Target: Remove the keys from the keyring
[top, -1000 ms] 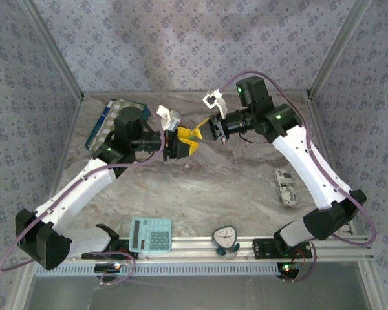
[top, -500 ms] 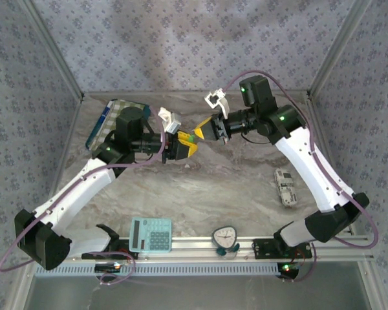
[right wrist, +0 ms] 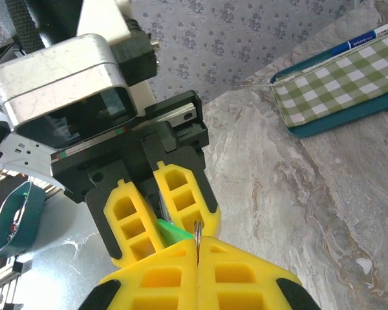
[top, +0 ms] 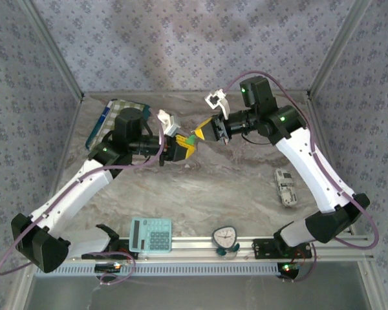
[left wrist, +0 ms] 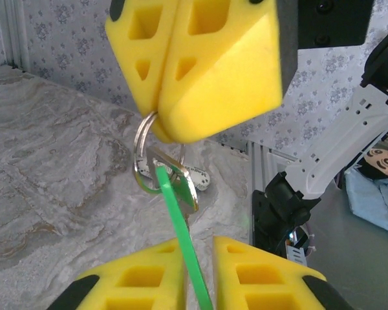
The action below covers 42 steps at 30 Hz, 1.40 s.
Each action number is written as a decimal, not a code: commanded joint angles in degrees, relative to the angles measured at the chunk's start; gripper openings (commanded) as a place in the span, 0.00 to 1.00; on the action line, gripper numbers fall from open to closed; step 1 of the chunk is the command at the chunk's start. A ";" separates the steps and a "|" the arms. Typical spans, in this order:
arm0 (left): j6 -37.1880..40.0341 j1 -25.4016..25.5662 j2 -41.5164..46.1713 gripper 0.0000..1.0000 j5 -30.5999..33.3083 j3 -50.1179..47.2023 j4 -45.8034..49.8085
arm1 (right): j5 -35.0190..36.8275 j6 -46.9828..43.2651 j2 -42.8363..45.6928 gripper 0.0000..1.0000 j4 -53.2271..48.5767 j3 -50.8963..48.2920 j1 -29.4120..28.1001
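My right gripper [left wrist: 163,129] [right wrist: 197,240] [top: 200,134] hangs above the table, shut on the wire keyring [left wrist: 140,141] [right wrist: 196,229]. From the ring hang the keys: a bright-green flat piece [left wrist: 176,216] [right wrist: 171,229] [top: 190,137] seen edge-on, with a metal key [left wrist: 187,186] behind it. My left gripper [left wrist: 197,258] [top: 185,147] faces the right one tip to tip. The green piece lies between its yellow fingers [left wrist: 139,278], against the left one. A narrow gap still shows beside the right finger, so the left gripper is slightly open.
A teal calculator [top: 150,234] and a small round clock [top: 225,237] lie by the near rail. A white toy car [top: 285,187] sits at the right. A green checked pouch [top: 107,119] [right wrist: 339,90] lies at the back left. The right arm's base [left wrist: 281,206] stands behind the keys.
The left gripper's jaws have narrowed around the green piece. The right gripper has hardly moved, still shut on the keyring.
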State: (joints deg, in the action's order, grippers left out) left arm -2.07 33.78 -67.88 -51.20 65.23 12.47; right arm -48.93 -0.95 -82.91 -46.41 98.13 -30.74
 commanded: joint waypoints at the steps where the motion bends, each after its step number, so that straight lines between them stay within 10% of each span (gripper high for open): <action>1: 2.16 0.17 1.62 0.13 -0.67 2.28 1.95 | -1.14 -1.12 1.18 0.00 -1.14 -0.48 0.24; 8: 1.79 0.05 0.86 0.00 3.03 3.71 3.72 | -0.53 -0.53 1.42 0.02 0.00 -1.99 0.37; 16: -0.30 -0.18 -2.43 0.00 11.47 6.85 7.65 | 7.07 11.71 9.47 0.57 20.28 -16.53 5.87; 29: -2.25 -0.47 -3.65 0.00 10.74 8.56 9.37 | 22.04 14.35 21.47 0.64 48.29 -42.30 5.51; 42: -6.48 -0.57 -3.84 0.00 7.41 9.12 7.49 | 22.48 6.26 25.43 0.69 67.65 -56.92 -0.76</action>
State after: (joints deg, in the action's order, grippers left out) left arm -6.55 33.39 -71.79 -41.08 72.31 21.19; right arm -25.96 8.05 -58.48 13.10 43.13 -30.68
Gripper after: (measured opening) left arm 0.064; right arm 0.695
